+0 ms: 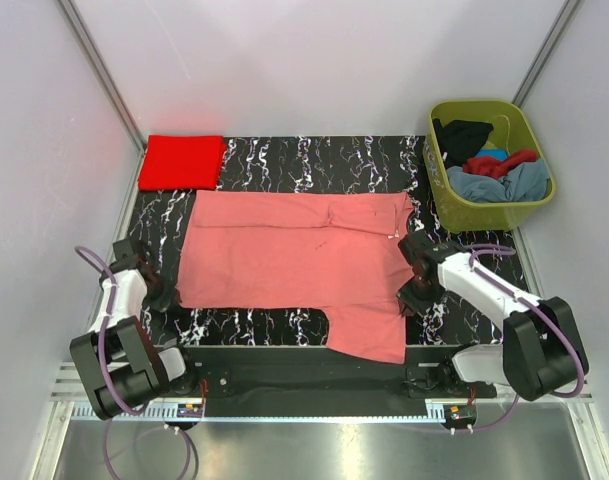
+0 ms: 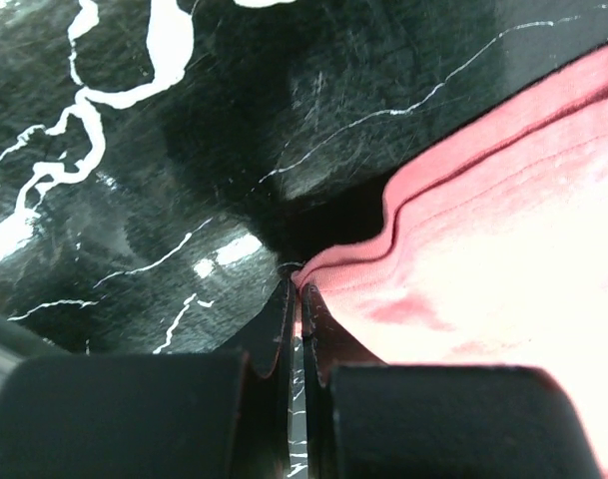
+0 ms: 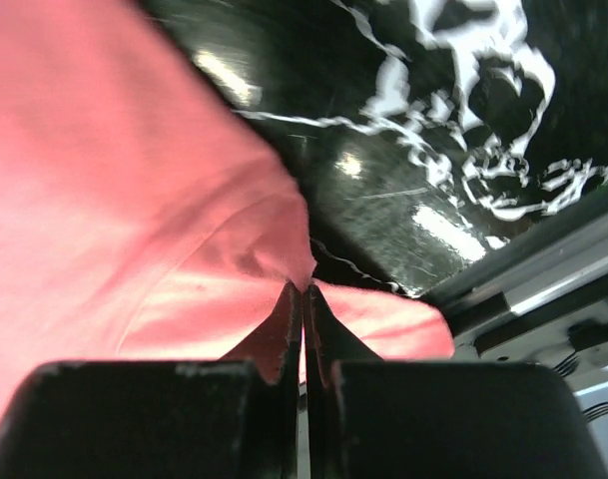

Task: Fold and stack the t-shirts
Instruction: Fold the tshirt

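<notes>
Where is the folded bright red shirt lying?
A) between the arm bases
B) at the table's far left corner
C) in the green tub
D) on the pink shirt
B: the red shirt lies at the far left corner of the table, beyond the pink shirt.

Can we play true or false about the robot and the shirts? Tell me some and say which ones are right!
1. The pink t-shirt lies spread out on the black table. True.
2. The folded red t-shirt sits at the near right corner. False: it sits at the far left corner of the table.
3. The green tub is empty. False: it holds a heap of black, red and blue clothes.
4. The left pincer and the right pincer are both shut on edges of the pink t-shirt. True.
</notes>
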